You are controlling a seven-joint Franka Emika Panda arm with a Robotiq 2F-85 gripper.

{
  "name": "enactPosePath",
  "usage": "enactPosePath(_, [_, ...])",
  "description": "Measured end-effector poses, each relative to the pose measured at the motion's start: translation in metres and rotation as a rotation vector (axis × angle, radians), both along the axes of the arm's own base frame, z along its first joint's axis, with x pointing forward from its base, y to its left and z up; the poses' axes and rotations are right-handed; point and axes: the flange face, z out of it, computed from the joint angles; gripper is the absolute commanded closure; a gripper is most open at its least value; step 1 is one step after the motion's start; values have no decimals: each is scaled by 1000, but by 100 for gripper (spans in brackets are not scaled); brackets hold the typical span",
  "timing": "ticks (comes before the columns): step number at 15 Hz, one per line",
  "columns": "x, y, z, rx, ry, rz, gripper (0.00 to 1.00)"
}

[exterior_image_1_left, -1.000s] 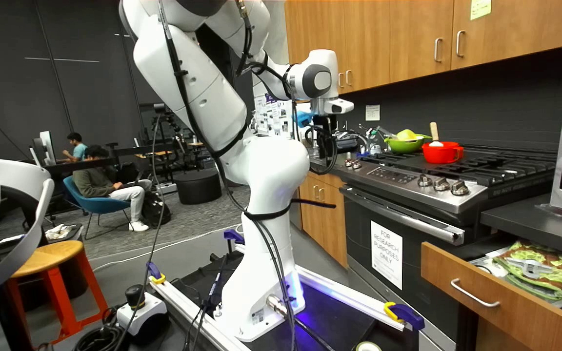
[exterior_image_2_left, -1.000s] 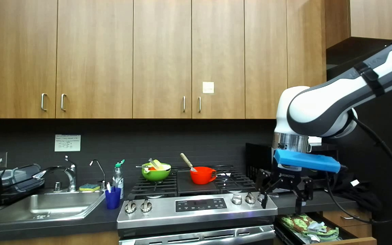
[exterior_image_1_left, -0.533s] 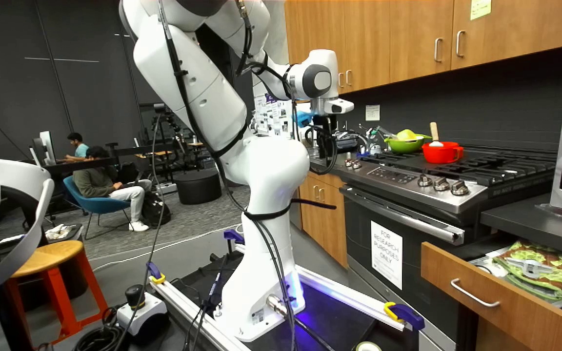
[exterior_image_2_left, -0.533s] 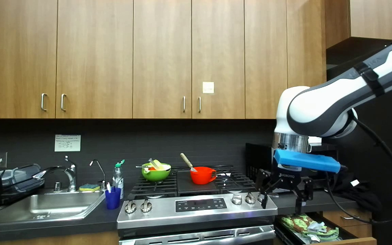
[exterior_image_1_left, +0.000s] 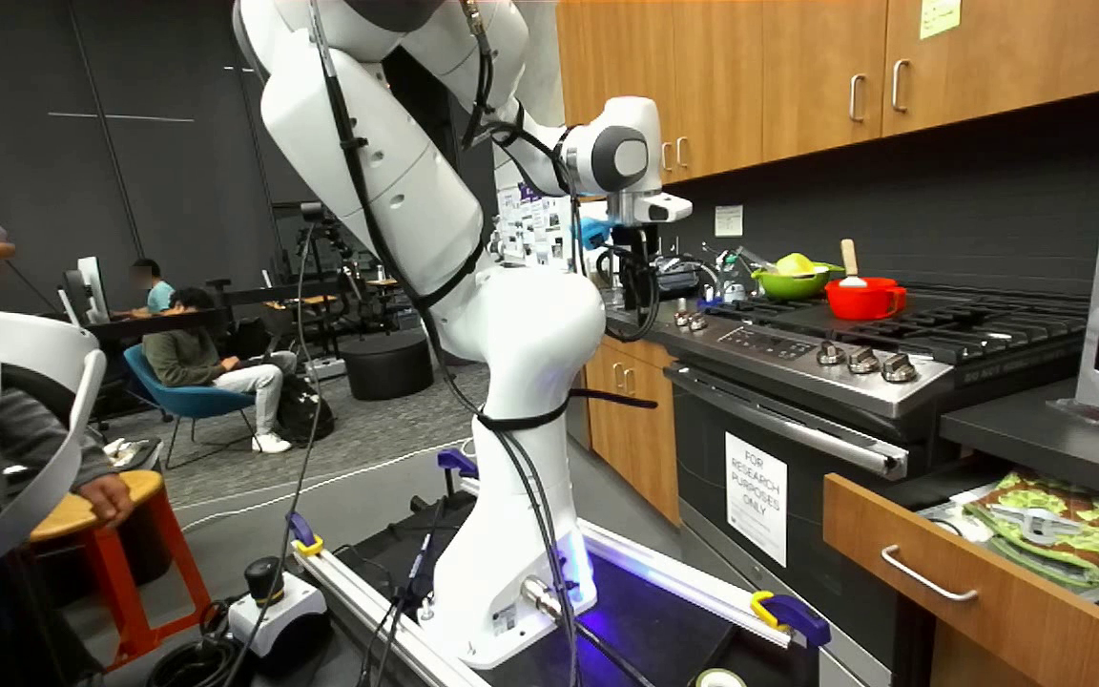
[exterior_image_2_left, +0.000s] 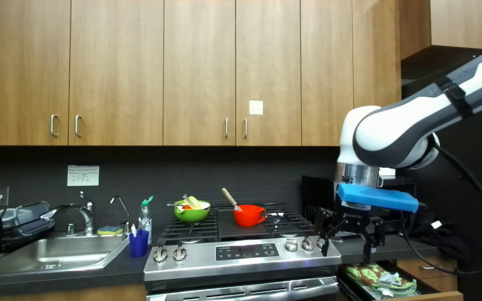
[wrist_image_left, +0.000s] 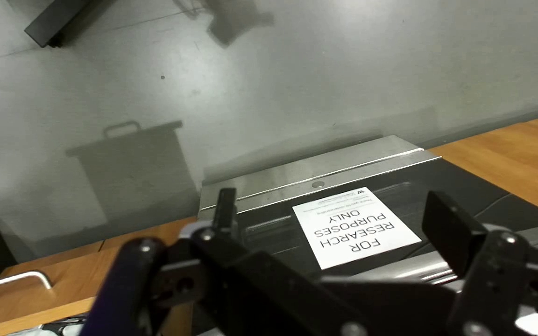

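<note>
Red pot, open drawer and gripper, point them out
Red pot (exterior_image_2_left: pixel 247 216): in an exterior view, on its side wall.
Open drawer (exterior_image_1_left: pixel 1005 593): in an exterior view, on its front panel.
Gripper (exterior_image_2_left: pixel 346 253): in an exterior view, midway between its fingertips.

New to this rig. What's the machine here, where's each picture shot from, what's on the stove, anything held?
The machine is a white, jointed robot arm; its end effector is the two-fingered clamp at the tip. Two viewpoints come from cameras standing apart from the robot. A third camera rides on the wrist, looking down past the end effector at the floor and a printed sheet on the oven door. On the stove sit a green bowl and a red pot. Beside it, an open drawer holds what looks like patterned fabric. The jaws stand open; nothing is held.
</note>
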Motion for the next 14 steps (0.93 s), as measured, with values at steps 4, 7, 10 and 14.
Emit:
enactPosePath(4, [0,0,0,0,0,0,0])
enactPosePath(7, [0,4,0,-1,1,-5,0])
enactPosePath(10, [1,30,4,18,0,-40,0])
enactPosePath(14, [6,54,23,55,-29,-201,0])
